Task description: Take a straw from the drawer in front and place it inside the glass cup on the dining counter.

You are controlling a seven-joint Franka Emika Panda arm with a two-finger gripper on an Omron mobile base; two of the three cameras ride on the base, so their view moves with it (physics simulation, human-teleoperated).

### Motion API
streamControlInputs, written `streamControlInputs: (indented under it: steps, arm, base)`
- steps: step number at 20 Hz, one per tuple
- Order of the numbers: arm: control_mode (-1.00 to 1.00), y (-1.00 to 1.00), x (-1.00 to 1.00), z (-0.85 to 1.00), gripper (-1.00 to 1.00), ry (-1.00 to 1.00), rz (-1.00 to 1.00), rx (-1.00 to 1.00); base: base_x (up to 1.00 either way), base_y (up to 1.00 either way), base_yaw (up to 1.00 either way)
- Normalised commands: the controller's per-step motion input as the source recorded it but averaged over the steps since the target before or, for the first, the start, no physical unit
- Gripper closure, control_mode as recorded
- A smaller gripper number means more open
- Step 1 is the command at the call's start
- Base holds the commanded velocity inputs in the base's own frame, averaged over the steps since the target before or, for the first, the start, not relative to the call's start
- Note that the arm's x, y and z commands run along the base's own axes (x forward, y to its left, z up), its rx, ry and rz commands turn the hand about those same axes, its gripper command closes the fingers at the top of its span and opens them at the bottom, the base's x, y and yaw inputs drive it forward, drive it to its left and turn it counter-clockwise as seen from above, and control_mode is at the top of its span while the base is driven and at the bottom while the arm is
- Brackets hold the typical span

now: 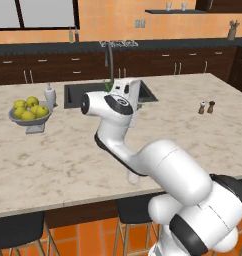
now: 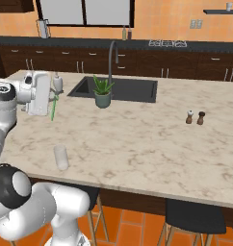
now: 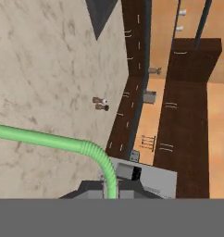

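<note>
Item: gripper (image 2: 50, 106). You have it closed tight on the straw (image 2: 53, 108), carried high above the desk (image 2: 137, 139). In the hand view the straw runs from between the fingertips, bends at its ribbed joint and stretches away to the left of the gripper; in the right base view it hangs down below the gripper as a thin green line.

Item: glass cup (image 2: 60, 157). It stands upright on the desk near the front edge, below the gripper and nearer the base, apart from the straw's tip. Judgement: you hold the straw by one end so the free end can go into the cup's mouth first; the straw is not yet over the cup.

Item: potted plant (image 2: 102, 92), beside the sink (image 2: 128, 90), off to the gripper's right.

Item: salt and pepper shakers (image 2: 195, 117), well apart to the right.

Item: fruit bowl (image 1: 30, 114), on the gripper's left side.
</note>
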Motion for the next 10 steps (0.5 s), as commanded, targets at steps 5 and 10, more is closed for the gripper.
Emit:
streamControlInputs:
  steps: [5,10]
  arm:
    - [-1.0,-0.06,-0.75,-0.05,1.0,0.02,-0.09,-0.23]
    - [-1.0,0.0,-0.25,-0.07,1.0,0.0,-0.02,-0.06]
  base:
    - [0.0,0.0,0.0]
    - [0.0,0.0,0.0]
